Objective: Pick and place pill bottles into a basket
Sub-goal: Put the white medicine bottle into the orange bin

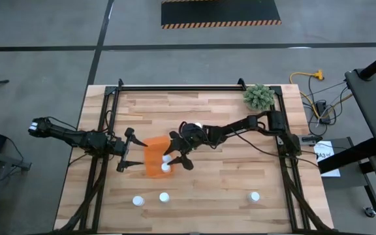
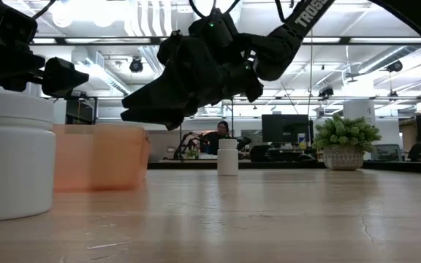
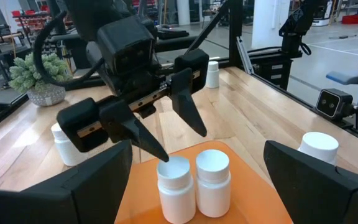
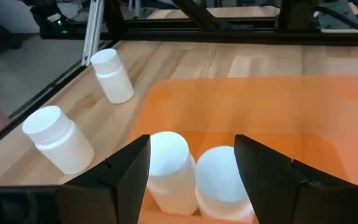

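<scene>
While the right gripper [image 1: 176, 158] hangs over the basket [image 1: 153, 156] with its fingers spread and nothing between them, two pill bottles [image 3: 195, 180] stand upright side by side inside the orange tray, directly under those fingertips. The left gripper [image 1: 126, 149] waits just beside the basket's other side, also spread wide and empty. Three more bottles [image 1: 164, 197] stand on the wooden table [image 1: 240, 170] near its front edge, well apart from the basket, and one [image 1: 198, 125] stands behind the right arm. A green plant [image 1: 258, 96] sits at the far corner.
</scene>
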Action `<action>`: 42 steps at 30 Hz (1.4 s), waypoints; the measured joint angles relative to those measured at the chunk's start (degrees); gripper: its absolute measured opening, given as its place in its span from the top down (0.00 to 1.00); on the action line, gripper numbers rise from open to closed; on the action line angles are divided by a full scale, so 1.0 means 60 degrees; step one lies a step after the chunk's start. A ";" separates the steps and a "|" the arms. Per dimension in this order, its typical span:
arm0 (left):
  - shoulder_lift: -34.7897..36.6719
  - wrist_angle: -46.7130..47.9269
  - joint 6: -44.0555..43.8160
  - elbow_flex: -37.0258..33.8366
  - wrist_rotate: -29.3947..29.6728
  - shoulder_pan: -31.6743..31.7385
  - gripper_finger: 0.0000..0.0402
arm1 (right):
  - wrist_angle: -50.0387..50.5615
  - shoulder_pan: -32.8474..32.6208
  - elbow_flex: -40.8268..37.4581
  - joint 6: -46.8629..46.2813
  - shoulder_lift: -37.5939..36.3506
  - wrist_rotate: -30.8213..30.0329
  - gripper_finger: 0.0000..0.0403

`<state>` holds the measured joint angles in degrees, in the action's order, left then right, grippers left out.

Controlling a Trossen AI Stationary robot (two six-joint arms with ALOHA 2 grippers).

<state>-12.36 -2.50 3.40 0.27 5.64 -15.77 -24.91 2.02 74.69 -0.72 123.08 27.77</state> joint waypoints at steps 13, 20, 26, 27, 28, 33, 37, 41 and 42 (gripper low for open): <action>0.0004 0.0007 -0.0002 0.0004 0.0001 0.0000 0.14 | 0.1197 -0.0830 -0.0529 0.0347 -0.0763 0.0459 0.45; 0.0004 0.0003 -0.0004 0.0003 0.0001 0.0000 0.14 | 0.0954 -0.1398 -0.1499 0.0324 -0.1550 0.0230 0.45; 0.0007 -0.0005 0.0000 0.0003 0.0000 0.0000 0.14 | -0.0055 -0.1873 -0.3101 0.0134 -0.2799 -0.0819 0.45; 0.0006 0.0001 -0.0001 0.0000 0.0000 0.0000 0.14 | -0.0270 -0.1917 -0.3434 0.0049 -0.3045 -0.0924 0.45; 0.0004 -0.0002 -0.0002 0.0004 -0.0003 0.0000 0.14 | -0.0484 -0.1941 -0.3744 -0.0068 -0.3282 -0.1021 0.45; -0.0003 0.0004 -0.0003 0.0004 -0.0003 0.0000 0.14 | -0.1474 -0.2149 -0.5344 -0.0443 -0.4494 -0.1706 0.45; 0.0013 0.0016 -0.0001 0.0003 0.0001 0.0000 0.14 | -0.1943 -0.2312 -0.6574 -0.0636 -0.5347 -0.1750 0.45; 0.0006 0.0005 0.0000 0.0001 -0.0001 0.0000 0.14 | -0.2862 -0.2563 -0.7813 -0.0495 -0.6011 -0.1560 0.45; -0.0001 -0.0009 -0.0003 0.0001 0.0001 0.0000 0.14 | -0.3212 -0.2613 -0.8103 -0.0454 -0.6149 -0.1387 0.45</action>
<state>-12.36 -2.56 3.38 0.28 5.65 -15.77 -44.18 -13.65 26.07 -3.44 86.18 19.45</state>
